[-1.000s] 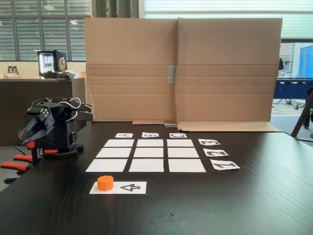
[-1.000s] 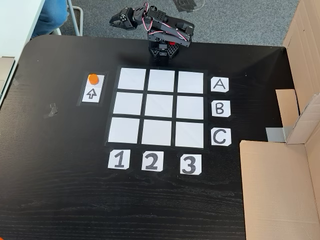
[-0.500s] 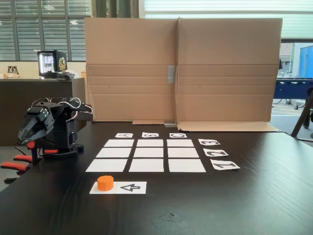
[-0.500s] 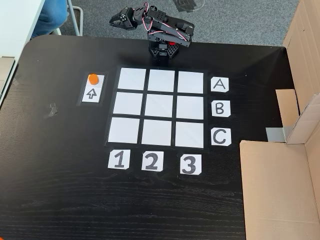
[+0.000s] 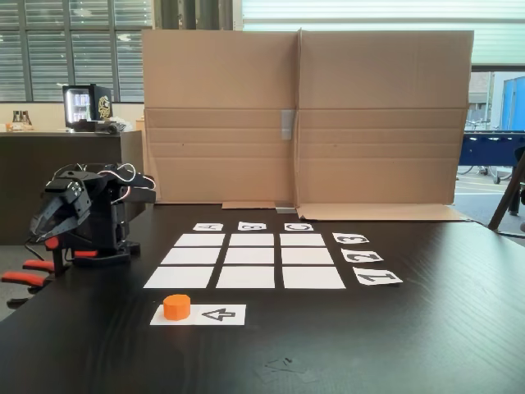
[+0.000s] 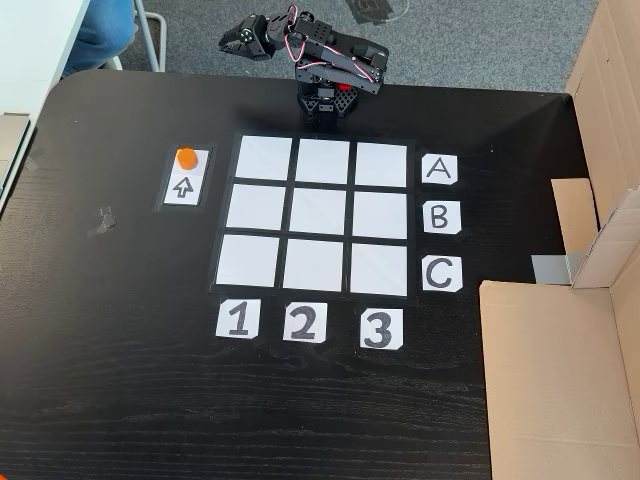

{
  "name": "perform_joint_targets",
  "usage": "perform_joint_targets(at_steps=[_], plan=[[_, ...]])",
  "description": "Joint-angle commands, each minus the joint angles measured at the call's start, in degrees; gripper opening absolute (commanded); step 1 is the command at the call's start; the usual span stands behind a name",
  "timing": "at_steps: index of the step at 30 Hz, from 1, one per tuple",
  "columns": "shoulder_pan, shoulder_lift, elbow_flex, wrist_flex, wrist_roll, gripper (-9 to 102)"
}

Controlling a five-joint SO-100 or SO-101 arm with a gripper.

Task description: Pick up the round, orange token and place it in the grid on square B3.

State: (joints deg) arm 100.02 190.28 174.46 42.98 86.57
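Nine white paper squares make up the grid (image 6: 315,215) on the black table (image 6: 120,380), and we see it from above in one fixed view and from the table's edge in the other (image 5: 246,261). Printed cards A, B, C and 1, 2, 3 lie along two of its sides.

We find the orange token (image 6: 186,157) resting on a white strip with a black arrow (image 6: 184,178), at the end the arrow points to, just beside the grid's column 1 and apart from every square. In the low fixed view the token (image 5: 176,306) sits at the strip's left end, nearer to us than the grid.

Square B3 (image 6: 381,215), the middle square of the column above the 3 card and level with the B card, lies bare. The token is well apart from it, with the whole grid width between them.

We see the arm folded up at the table's far edge in the view from above, beyond row A, its gripper (image 6: 234,43) raised off the table and touching nothing. In the low view the gripper (image 5: 49,226) points downward at the left, above red clamp handles (image 5: 25,275). Its fingers are pressed together.

A cardboard screen (image 5: 303,115) stands behind the grid.
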Motion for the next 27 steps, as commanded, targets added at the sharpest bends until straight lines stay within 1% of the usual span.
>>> perform_joint_targets(at_steps=[1, 4, 8, 11, 17, 23, 25, 27], plan=[[2.29, -1.93, -1.93, -0.18, -0.44, -1], [2.20, -8.00, -6.77, 0.26, -1.14, -1], [0.00, -21.71, -17.49, 0.97, -1.14, 1], [-2.11, -31.99, -26.28, 3.52, -1.14, 5], [-5.80, -48.52, -42.54, 12.92, -2.81, 11], [-9.40, -62.05, -58.89, 25.75, -3.34, 31], [-10.99, -66.01, -64.69, 29.53, -3.25, 33], [-12.57, -69.52, -70.14, 32.96, -2.99, 37]])
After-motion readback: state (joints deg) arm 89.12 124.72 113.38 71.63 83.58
